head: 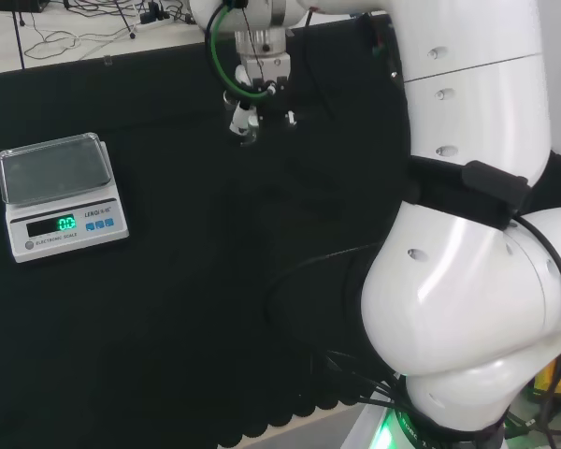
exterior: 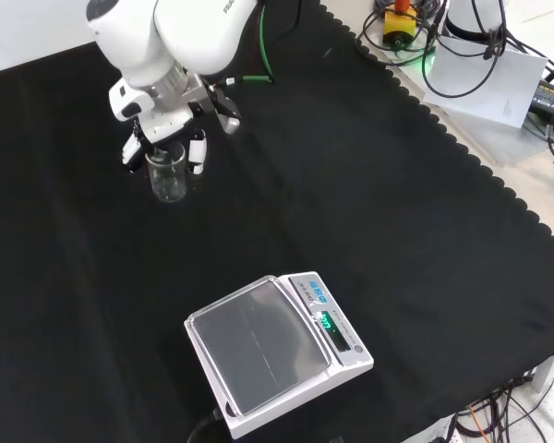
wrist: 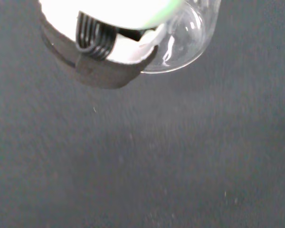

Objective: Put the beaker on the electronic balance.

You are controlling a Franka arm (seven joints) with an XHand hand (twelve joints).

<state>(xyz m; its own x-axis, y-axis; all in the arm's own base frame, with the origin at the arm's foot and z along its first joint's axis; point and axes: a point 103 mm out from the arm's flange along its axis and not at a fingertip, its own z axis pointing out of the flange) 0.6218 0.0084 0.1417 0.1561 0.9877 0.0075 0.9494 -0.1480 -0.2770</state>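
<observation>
- Your hand (exterior: pixel 166 138) has its fingers curled round the beaker (exterior: pixel 167 173), one to each side of the glass near the rim in the front view, so you are already holding what the task wants moved.
- The beaker hangs upright under the hand, mouth up. Whether its base touches the cloth (exterior: pixel 397 203) or sits just clear of it, I cannot tell from here.
- The wrist view shows the clear round glass (wrist: pixel 183 42) right up against the palm, with bare dark cloth beyond it.
- Now the relation that matters: take the balance (exterior: pixel 277 355) as your landmark. In the front view the beaker is well apart from it, farther from the camera and off to the left of it.
- So your carry, as I judge it, runs toward the camera and to the right in that view until the glass is over the pan (exterior: pixel 258 346).
- In the head view the same thing reads differently: the hand (head: pixel 248 112) is to the right of the balance (head: pixel 61 192) and a little farther off, so there you travel left.
- The pan is bare and the display is lit.
- The beaker's long axis is vertical now; I'd keep it that way so the flat base meets the flat pan squarely.
- Nothing stands on the cloth between beaker and balance.
</observation>
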